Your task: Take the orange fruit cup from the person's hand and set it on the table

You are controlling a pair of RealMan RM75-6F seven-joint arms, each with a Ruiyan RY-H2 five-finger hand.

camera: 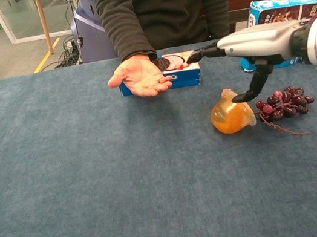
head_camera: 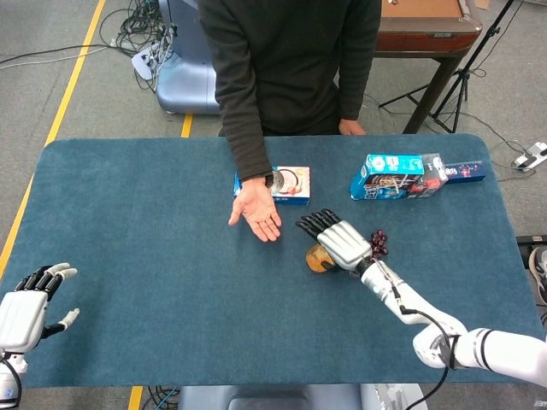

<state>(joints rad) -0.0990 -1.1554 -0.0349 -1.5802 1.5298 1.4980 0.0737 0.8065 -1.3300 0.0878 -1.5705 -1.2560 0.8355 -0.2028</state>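
The orange fruit cup [camera: 231,116] [head_camera: 320,258] lies tipped on its side on the blue table [camera: 97,190], just left of the grapes. My right hand [camera: 251,53] [head_camera: 338,242] hovers above it, fingers spread, holding nothing. The person's hand [camera: 140,76] [head_camera: 257,213] stays palm up and empty over the table, left of the cup. My left hand [head_camera: 30,309] hovers open at the table's near left corner, seen only in the head view.
A bunch of dark grapes [camera: 283,103] lies right of the cup. A blue cookie box [camera: 179,69] sits behind the person's hand. Blue snack boxes [head_camera: 398,176] stand at the back right.
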